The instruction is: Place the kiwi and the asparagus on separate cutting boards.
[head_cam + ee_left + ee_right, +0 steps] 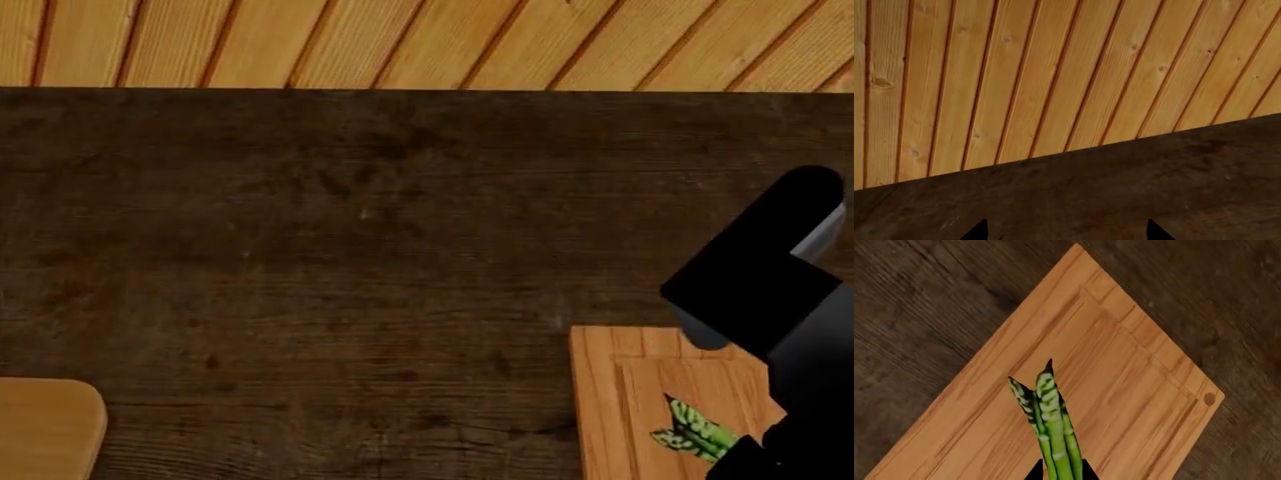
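Green asparagus (1052,425), one bundle; two cutting boards (614,400).

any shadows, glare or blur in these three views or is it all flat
Head view: even light, no glare, the black right arm casts no clear shadow on the grooved wooden cutting board. Right wrist view: sharp, the green asparagus spears throw no visible shadow. Left wrist view: soft, flat dark wooden table.

The dark wooden tabletop (347,250) carries two cutting boards, well apart: a grooved board (601,400) and a round-cornered board (47,430).
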Tool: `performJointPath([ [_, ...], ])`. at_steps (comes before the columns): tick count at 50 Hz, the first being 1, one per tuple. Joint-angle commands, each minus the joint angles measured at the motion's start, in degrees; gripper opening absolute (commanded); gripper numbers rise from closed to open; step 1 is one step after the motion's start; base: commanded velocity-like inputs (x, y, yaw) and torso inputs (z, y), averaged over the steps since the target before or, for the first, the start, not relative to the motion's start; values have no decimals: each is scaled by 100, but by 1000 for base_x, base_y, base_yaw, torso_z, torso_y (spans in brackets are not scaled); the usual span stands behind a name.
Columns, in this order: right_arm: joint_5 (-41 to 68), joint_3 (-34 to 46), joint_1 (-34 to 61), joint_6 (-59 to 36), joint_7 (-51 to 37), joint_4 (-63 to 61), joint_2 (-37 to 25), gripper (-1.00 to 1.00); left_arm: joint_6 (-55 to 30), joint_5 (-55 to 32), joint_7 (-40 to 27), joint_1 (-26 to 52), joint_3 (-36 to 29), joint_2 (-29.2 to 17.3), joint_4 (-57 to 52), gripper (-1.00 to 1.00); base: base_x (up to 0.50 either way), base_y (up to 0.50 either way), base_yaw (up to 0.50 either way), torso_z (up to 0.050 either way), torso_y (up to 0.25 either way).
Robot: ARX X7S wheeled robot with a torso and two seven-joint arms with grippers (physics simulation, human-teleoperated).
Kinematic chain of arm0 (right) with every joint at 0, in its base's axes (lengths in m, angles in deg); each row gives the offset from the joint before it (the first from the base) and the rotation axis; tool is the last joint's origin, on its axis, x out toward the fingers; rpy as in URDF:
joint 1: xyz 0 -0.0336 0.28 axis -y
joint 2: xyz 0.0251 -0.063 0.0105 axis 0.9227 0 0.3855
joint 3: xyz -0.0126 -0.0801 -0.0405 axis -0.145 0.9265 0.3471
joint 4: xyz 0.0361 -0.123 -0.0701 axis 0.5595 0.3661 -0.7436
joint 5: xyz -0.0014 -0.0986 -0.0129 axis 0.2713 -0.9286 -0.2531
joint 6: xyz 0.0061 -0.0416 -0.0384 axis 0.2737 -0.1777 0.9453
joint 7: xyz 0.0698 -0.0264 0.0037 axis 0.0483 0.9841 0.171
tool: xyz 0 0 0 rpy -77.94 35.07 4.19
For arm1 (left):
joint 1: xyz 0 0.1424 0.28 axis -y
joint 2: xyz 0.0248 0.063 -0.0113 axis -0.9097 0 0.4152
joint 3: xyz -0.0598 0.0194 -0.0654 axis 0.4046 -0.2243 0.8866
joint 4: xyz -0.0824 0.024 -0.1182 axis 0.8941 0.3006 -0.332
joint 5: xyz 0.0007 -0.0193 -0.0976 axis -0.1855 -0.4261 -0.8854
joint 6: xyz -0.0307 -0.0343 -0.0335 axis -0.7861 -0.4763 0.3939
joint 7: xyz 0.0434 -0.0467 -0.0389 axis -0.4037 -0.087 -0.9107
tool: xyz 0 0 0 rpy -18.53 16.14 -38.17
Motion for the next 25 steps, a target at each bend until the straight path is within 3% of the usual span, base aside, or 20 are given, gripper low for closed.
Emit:
performJointPath([
  [1,-601,55,-367,100,460,47,135,-100,104,-70,139,-95,212,117,-50,100,0,0,0,0,0],
  [6,-1431,139,-627,196,1203,2,272,-100,47,-144,31,-18,180,55,-25,100,0,0,0,0,0],
  [18,-1438,295,-795,251,1251,-106,262,-100,55,-129,-22,10,65,-40,-27,100,0,0,0,0,0],
  [19,-1387,280,-729,212,1269,-114,257,100,60,-146,-22,19,79,-50,-16,100,0,0,0,0,0],
  [25,-1196,293,-554,128,1158,-162,195,100,93,-136,-43,80,-26,-37,18,100,0,0,0,0,0],
])
